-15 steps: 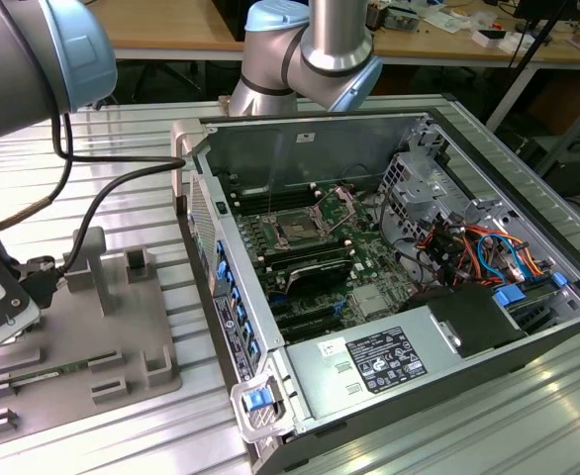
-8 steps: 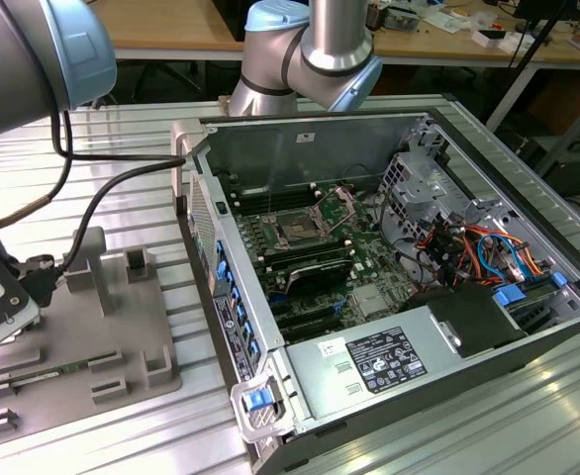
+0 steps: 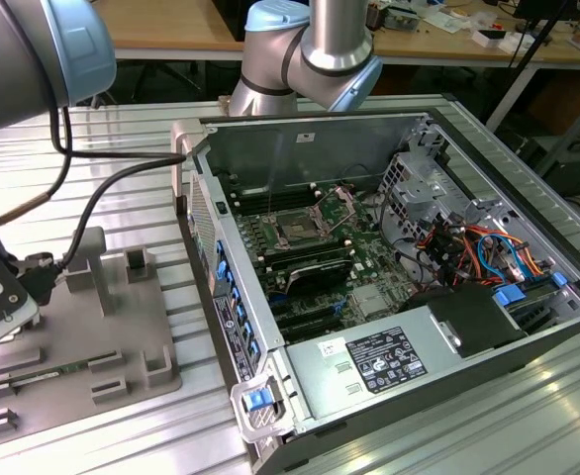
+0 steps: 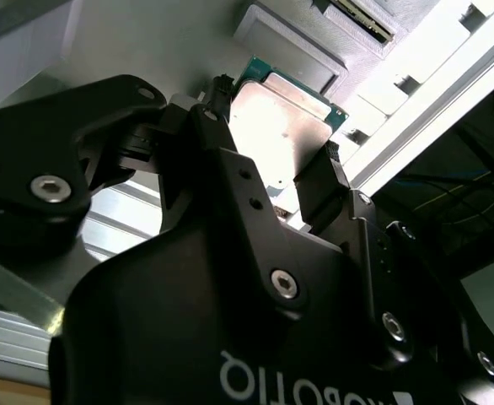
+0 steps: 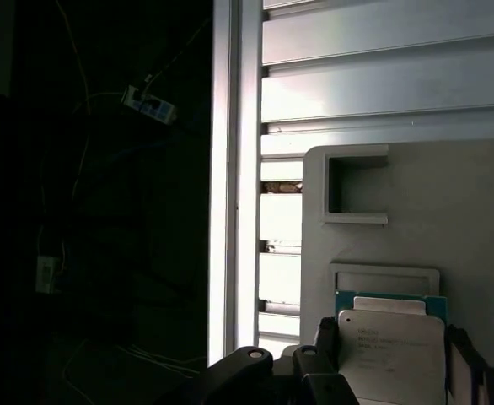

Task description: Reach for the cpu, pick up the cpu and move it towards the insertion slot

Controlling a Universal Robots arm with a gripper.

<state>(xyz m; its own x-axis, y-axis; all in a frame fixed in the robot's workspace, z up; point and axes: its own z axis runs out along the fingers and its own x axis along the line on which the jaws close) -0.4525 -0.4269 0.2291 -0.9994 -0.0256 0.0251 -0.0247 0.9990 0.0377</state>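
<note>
The black pincer [image 4: 270,142] is closed on the cpu [image 4: 291,114], a small flat square chip with a pale silver metal top and thin green rim; its fingers [image 4: 319,181] press two opposite edges. The chip is over the pale grey moulded fixture plate [image 3: 112,341], which lies on the ribbed aluminium counter [image 3: 191,426] at the exterior view's left. I cannot tell whether the chip touches the plate. The insertion slot [image 3: 298,230], a dark square socket with a silver bracket, is well apart, inside the open grey computer case [image 3: 300,139].
</note>
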